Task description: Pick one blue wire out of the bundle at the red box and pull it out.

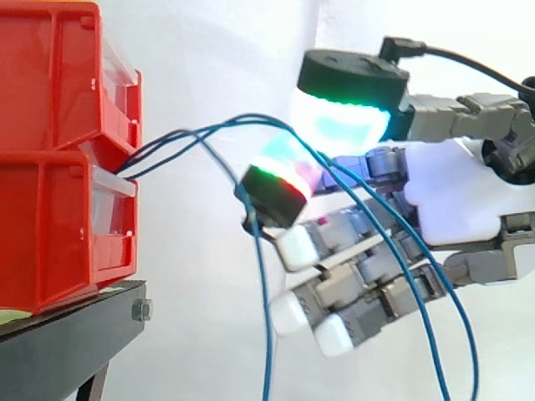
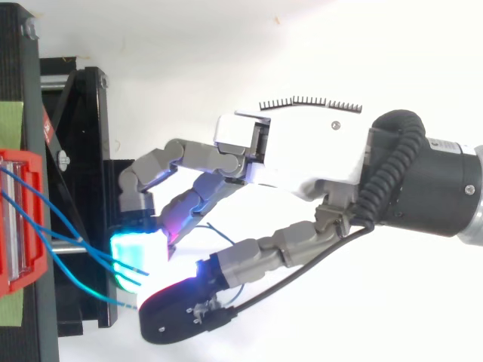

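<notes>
Blue wires (image 1: 251, 118) out of stacked red bins (image 1: 50, 150)

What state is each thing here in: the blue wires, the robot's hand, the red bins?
Red bins: stacked on the black stand.
Blue wires: slack, arching out from between the bins past the hand, hanging down.
Hand: among the wires, clear of the bins; grip cannot be told.
</notes>
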{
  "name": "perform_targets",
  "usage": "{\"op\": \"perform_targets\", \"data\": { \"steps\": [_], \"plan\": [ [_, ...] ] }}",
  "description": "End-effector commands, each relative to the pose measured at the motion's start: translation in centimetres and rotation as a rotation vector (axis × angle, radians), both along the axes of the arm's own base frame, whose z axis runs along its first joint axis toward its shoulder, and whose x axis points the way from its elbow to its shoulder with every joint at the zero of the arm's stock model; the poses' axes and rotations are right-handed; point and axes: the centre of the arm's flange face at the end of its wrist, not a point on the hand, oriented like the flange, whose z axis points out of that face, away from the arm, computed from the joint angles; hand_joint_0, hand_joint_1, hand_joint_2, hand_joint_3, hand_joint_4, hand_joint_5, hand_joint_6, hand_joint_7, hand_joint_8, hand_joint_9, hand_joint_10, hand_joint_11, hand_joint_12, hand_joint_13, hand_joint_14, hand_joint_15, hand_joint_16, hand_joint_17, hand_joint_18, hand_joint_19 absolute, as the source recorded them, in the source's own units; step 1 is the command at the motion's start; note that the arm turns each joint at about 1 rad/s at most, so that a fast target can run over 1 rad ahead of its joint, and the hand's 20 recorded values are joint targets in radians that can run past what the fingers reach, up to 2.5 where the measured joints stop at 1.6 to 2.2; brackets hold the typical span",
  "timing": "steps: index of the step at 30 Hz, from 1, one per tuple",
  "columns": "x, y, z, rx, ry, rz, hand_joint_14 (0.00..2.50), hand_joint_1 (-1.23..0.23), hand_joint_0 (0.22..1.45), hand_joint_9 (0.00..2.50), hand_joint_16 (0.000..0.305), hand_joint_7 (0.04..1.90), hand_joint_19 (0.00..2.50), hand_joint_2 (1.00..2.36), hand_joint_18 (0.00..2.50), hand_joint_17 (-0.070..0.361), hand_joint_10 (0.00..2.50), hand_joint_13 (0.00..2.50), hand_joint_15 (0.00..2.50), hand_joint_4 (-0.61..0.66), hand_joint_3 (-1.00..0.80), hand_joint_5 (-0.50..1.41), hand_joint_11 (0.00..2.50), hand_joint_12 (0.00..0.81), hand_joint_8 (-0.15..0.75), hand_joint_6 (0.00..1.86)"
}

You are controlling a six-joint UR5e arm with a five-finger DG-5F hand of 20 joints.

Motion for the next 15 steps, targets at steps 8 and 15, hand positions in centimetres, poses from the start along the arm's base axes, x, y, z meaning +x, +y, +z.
{"op": "perform_targets", "data": {
  "steps": [8,15],
  "plan": [
    [-2.1,-0.7,2.3,-0.163,0.112,-0.034,0.01,-0.76,0.61,1.02,0.067,1.21,0.4,1.01,0.64,0.151,0.01,0.73,0.36,0.02,-0.03,-0.13,0.43,0.471,0.332,0.92],
    [-2.2,-0.9,2.6,-0.181,0.111,-0.048,0.01,-0.72,0.57,1.0,0.071,1.17,0.39,1.01,0.59,0.159,0.01,0.69,0.33,0.05,-0.14,-0.13,0.36,0.484,0.335,0.91]
  ]
}}
